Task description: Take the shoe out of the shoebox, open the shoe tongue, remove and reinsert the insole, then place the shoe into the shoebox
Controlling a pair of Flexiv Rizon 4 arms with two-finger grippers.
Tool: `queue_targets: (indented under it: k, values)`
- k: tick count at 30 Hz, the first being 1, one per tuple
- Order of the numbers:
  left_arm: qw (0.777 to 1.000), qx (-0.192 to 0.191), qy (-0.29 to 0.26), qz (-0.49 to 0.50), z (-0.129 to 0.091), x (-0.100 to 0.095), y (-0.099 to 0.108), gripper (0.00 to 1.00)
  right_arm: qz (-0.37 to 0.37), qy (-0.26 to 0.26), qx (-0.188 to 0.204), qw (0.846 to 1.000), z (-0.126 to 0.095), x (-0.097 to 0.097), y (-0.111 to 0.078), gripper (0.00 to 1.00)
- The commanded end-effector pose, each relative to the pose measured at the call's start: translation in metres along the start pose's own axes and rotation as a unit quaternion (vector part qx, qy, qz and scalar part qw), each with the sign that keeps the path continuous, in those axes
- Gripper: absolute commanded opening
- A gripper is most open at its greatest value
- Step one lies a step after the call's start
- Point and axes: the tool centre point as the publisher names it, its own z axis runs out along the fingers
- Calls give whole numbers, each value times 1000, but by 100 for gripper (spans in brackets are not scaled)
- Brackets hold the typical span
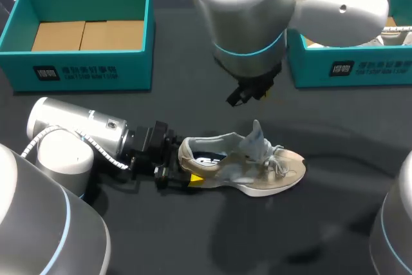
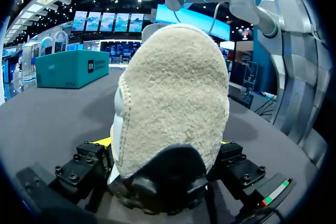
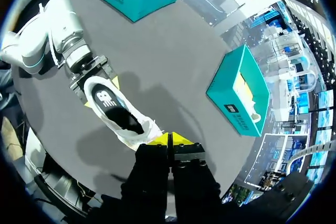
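Bench [image 1: 193, 236] centre was where your beige suede sneaker [image 1: 257, 162] with the white sole lay. It was outside both boxes, resting sole-down on the dark surface, with its heel toward your left arm and its toe toward your right. Its grey tongue [image 1: 256, 134] stood upright above the laces. From the right wrist view you could see a black insole [image 3: 106, 97] with a white mark lying inside the sneaker.

Your left gripper [image 1: 185, 165] held the sneaker by the heel. In its own wrist view the rounded suede heel filled the space between the two fingers, which pressed against it from either side, with only slivers of yellow showing beside it. That arm lay low over the bench, coming in from the left.

Your right gripper [image 3: 169, 141] carried nothing, its yellow tips closed flat against each other. It hung high above the bench, apart from the sneaker, and looked down with the toe end just ahead of its tips.

You had an open teal cardboard shoebox [image 1: 84, 72] at the far left of the bench, its brown cardboard floor showing. A second teal shoebox [image 1: 347, 62] stood at the far right, with something pale inside that your right arm partly hid. Both boxes were well apart from the sneaker.
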Motion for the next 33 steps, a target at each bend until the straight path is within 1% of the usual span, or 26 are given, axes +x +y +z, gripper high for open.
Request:
queue_targets:
  k: [1,11,13,16,21,26,31,33]
  values:
    - [1000,0,0,0,1,0,1,0,-10,58,-29,998,9,-14,-7,0]
    - [1000,0,0,0,1,0,1,0,-10,58,-29,998,9,-14,-7,0]
    - [1000,0,0,0,1,0,1,0,-60,62,-20,996,11,-7,7,0]
    - [1000,0,0,0,1,0,1,0,-113,61,-19,991,8,1,20,0]
    - [1000,0,0,0,1,0,1,0,-173,62,-11,983,7,15,37,0]
    - [1000,0,0,0,1,0,1,0,-215,72,-13,974,9,25,44,0]
    - [1000,0,0,0,1,0,1,0,-235,85,-13,968,17,33,46,0]
    - [1000,0,0,0,1,0,1,0,-240,96,-26,966,20,36,44,0]
